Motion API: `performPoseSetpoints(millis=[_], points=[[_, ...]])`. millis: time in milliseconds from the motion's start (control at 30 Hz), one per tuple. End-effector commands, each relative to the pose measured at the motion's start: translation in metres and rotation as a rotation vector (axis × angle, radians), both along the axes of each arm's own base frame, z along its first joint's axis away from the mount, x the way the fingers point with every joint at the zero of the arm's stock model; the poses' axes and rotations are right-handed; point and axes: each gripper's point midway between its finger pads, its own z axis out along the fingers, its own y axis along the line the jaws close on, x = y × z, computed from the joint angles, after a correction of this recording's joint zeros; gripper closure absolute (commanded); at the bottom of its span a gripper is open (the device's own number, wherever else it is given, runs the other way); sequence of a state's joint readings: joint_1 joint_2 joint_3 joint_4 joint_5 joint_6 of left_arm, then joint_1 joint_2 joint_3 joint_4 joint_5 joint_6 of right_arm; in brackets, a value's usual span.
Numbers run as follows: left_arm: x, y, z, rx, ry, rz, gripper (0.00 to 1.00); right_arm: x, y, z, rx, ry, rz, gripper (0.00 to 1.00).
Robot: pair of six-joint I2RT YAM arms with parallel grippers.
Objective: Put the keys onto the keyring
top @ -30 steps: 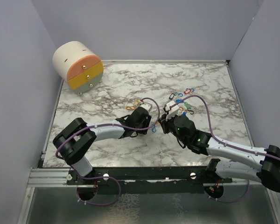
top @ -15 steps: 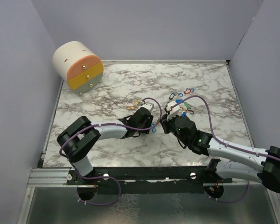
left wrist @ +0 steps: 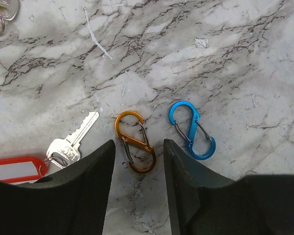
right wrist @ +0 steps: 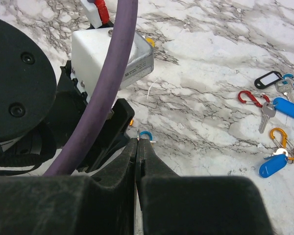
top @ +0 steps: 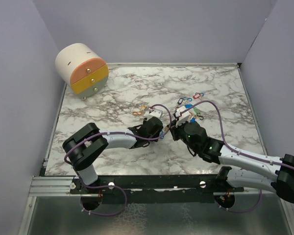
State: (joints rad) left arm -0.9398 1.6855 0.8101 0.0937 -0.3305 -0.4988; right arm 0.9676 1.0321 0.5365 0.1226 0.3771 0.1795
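Note:
In the left wrist view my left gripper [left wrist: 137, 147] is open just above the marble, its fingertips either side of the lower end of an orange S-shaped clip [left wrist: 134, 142]. A blue clip [left wrist: 192, 129] lies just right of it. A silver key [left wrist: 71, 142] with a red tag [left wrist: 14, 169] lies to the left. My right gripper [right wrist: 137, 140] is shut, with a thin silver sliver, seemingly a key's blade, nipped at its tips, right beside the left gripper's head. In the top view the two grippers [top: 159, 131] [top: 172, 128] meet mid-table.
A loose pile of keys with blue, black and red tags and clips [right wrist: 274, 112] lies to the right, and shows in the top view [top: 191, 100]. Another small cluster [top: 142, 108] lies behind the left gripper. A round drawer box [top: 82, 68] stands at the back left.
My left gripper has barely moved. The right gripper has barely moved and stays shut.

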Motion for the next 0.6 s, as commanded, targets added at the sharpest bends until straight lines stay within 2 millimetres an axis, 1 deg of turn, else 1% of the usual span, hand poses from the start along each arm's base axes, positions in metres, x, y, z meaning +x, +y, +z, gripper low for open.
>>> performPoseSetpoints(millis=[0, 167, 333, 567], points=[[-0.0024, 0.0149, -0.0205, 0.091, -0.016, 0.05, 0.54, -0.0004, -0.0027, 0.0032, 0.015, -0.008, -0.018, 0.99], [-0.0004, 0.015, -0.0263, 0.097, -0.021, 0.058, 0.55, 0.0, -0.0035, 0.0038, 0.016, -0.009, -0.02, 0.99], [-0.001, 0.0171, -0.0284, 0.102, -0.02, 0.064, 0.61, -0.0002, -0.0035, 0.0037, 0.015, -0.009, -0.02, 0.99], [-0.0101, 0.0202, -0.0302, 0.11, 0.005, 0.052, 0.62, 0.0001, -0.0021, 0.0044, 0.017, -0.01, -0.018, 0.99]])
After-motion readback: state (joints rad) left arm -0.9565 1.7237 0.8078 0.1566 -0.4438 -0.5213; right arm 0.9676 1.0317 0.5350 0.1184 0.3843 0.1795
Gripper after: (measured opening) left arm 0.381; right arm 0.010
